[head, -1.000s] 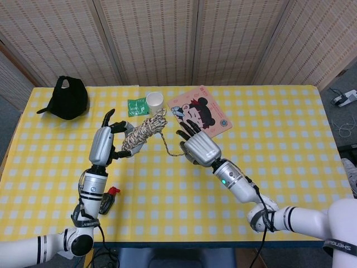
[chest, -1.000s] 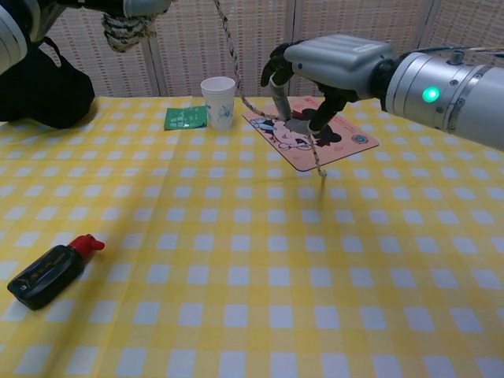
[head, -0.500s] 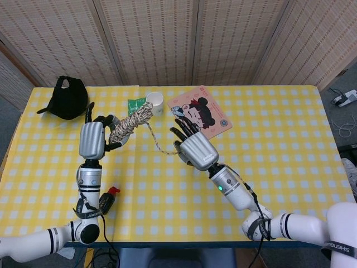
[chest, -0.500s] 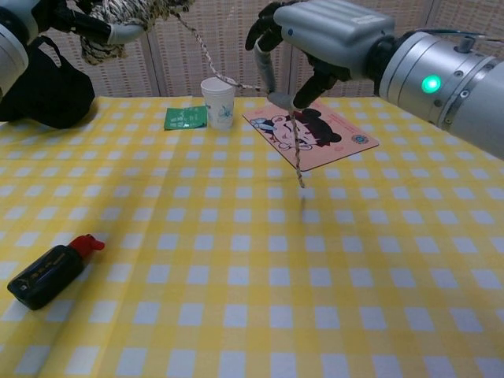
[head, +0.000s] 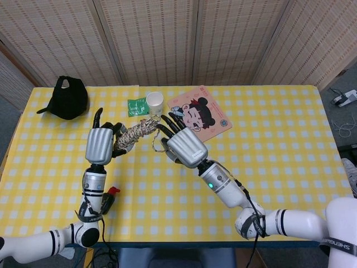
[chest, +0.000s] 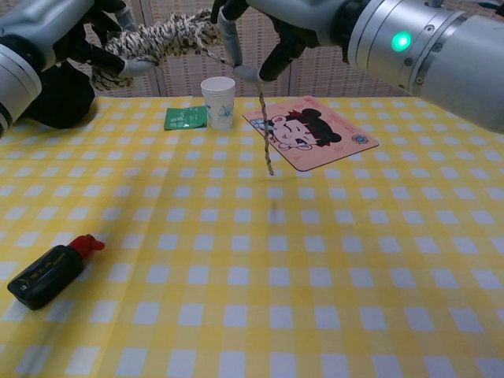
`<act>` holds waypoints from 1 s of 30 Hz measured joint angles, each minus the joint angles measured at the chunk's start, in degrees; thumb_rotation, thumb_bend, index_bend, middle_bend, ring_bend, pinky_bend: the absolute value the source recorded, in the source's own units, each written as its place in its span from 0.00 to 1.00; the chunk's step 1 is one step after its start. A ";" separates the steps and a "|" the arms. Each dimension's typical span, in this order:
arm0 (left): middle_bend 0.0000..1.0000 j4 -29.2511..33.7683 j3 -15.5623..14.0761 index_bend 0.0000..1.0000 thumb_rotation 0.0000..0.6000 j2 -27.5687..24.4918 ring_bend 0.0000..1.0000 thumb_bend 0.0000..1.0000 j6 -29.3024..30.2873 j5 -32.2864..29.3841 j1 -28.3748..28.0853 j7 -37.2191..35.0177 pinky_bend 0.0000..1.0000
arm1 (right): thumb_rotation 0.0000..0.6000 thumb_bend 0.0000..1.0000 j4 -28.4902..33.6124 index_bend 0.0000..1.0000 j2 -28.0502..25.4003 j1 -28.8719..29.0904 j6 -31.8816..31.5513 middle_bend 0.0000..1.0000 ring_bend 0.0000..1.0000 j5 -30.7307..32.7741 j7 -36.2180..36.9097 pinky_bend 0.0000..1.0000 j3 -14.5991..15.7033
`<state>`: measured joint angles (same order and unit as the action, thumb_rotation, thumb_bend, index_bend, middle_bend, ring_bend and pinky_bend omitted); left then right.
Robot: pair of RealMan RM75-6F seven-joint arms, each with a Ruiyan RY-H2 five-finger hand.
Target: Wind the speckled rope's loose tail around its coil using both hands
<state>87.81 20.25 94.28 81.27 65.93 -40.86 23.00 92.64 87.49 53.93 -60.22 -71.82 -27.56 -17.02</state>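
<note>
The speckled rope coil [head: 134, 134] [chest: 153, 41] is held up above the table, lying roughly level. My left hand [head: 101, 144] [chest: 75, 31] grips its left end. My right hand [head: 181, 143] [chest: 276, 24] is close to the coil's right end and holds the loose tail [chest: 265, 135] between thumb and fingers. The tail runs from the coil to that hand and its free end dangles down over the table in the chest view.
On the yellow checked table [head: 268, 167] stand a white paper cup [head: 154, 101] [chest: 218, 100], a green packet [head: 136, 105] [chest: 186, 118], a pink cartoon mat [head: 201, 111] [chest: 319, 142], a black cap [head: 70, 97] and a black bottle with red cap [head: 106, 200] [chest: 49, 270].
My right hand has moved left and up, close to the coil's right end, so the tail's span is much shorter. My left hand moved down, tipping the coil nearer level.
</note>
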 measured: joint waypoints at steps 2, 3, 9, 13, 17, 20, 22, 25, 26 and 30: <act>0.76 0.28 0.25 0.76 0.88 0.01 0.51 0.29 -0.13 0.01 0.17 -1.36 0.00 | 1.00 0.57 -0.57 0.64 -0.04 -0.11 0.14 0.19 0.00 0.73 -0.09 0.00 0.15; 0.76 0.58 0.51 0.76 0.89 -0.08 0.51 0.29 -0.30 -0.06 0.31 -2.42 0.00 | 1.00 0.57 -0.91 0.64 -0.11 -0.20 0.26 0.19 0.00 1.00 0.03 0.00 0.27; 0.76 3.91 2.91 0.76 0.90 -1.68 0.51 0.29 -1.85 -1.48 1.21 -8.68 0.00 | 1.00 0.56 -3.69 0.64 -0.63 -0.73 1.80 0.19 0.00 1.28 1.94 0.00 1.78; 0.76 7.77 4.87 0.76 0.90 -3.28 0.51 0.29 -3.43 -3.65 1.72 -11.70 0.00 | 1.00 0.57 -5.09 0.64 -0.78 -0.63 3.13 0.19 0.00 0.32 3.30 0.00 2.78; 0.76 10.10 6.59 0.76 0.90 -4.28 0.51 0.29 -4.53 -6.20 1.56 -12.00 0.00 | 1.00 0.57 -5.06 0.64 -0.62 0.04 3.59 0.19 0.00 -1.17 3.88 0.00 3.00; 0.76 10.51 7.01 0.76 0.92 -4.12 0.51 0.29 -4.91 -7.72 1.02 -10.80 0.00 | 1.00 0.57 -4.57 0.64 -0.33 0.65 3.69 0.19 0.00 -1.86 3.29 0.00 3.01; 0.76 10.51 7.11 0.76 0.93 -3.88 0.51 0.29 -4.92 -8.52 0.59 -9.39 0.00 | 1.00 0.57 -4.15 0.64 -0.19 0.98 3.68 0.19 0.00 -2.23 2.56 0.00 2.99; 0.76 10.35 7.18 0.76 0.91 -3.38 0.51 0.29 -4.77 -9.70 -0.08 -7.06 0.00 | 1.00 0.58 -3.48 0.64 -0.05 1.41 3.63 0.19 0.00 -2.74 1.40 0.00 3.03; 0.76 10.39 7.27 0.76 0.91 -3.24 0.51 0.29 -4.79 -10.27 -0.26 -6.65 0.00 | 1.00 0.58 -3.42 0.64 -0.03 1.53 3.62 0.19 0.00 -2.87 0.86 0.00 3.06; 0.76 11.04 7.46 0.76 0.90 -3.22 0.51 0.29 -5.56 -12.20 -0.79 -6.28 0.00 | 1.00 0.59 -2.55 0.64 -0.41 2.16 4.53 0.19 0.00 -2.75 -0.33 0.00 3.07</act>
<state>98.85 27.71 91.06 75.70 53.73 -41.65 16.71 90.09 87.08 56.08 -55.68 -74.57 -27.89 -13.95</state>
